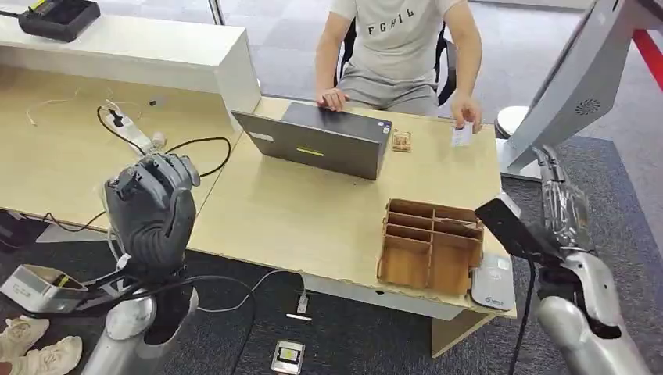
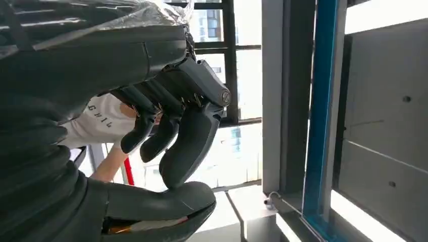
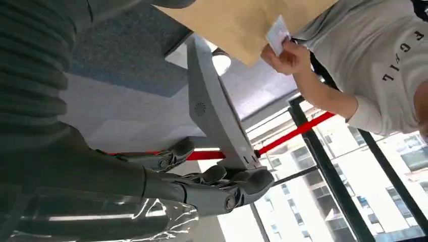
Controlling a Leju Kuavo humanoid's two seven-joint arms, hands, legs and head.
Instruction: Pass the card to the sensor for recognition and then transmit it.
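Head view: the left hand (image 1: 152, 205) is raised over the near left edge of the bench (image 1: 297, 215), fingers curled inward with nothing in them. The right hand (image 1: 564, 205) is raised beyond the right end of the bench, beside the base of a grey stand (image 1: 578, 82); its fingers are extended and it holds nothing. The card (image 1: 462, 135) is pinched in the hand of a seated person (image 1: 399, 47) at the far right corner of the bench, well apart from both robot hands. A grey laptop (image 1: 324, 141) sits in front of the person. A wooden divided tray (image 1: 430, 246) stands at the near right edge, and a white sensor (image 1: 492, 283) lies just beside it at the corner. Black cables (image 1: 195, 148) lie on the left part of the bench. Left wrist view: the left hand (image 2: 171, 126) shows its fingers bent toward the thumb, enclosing nothing; windows and a blue frame (image 2: 318, 111) lie behind. Right wrist view: the right hand (image 3: 212, 176) has its fingers stretched out and apart, empty, near the grey stand (image 3: 212, 111). The person's hand (image 3: 287, 55) holds the card (image 3: 277, 34) at the bench (image 3: 237, 20) edge.
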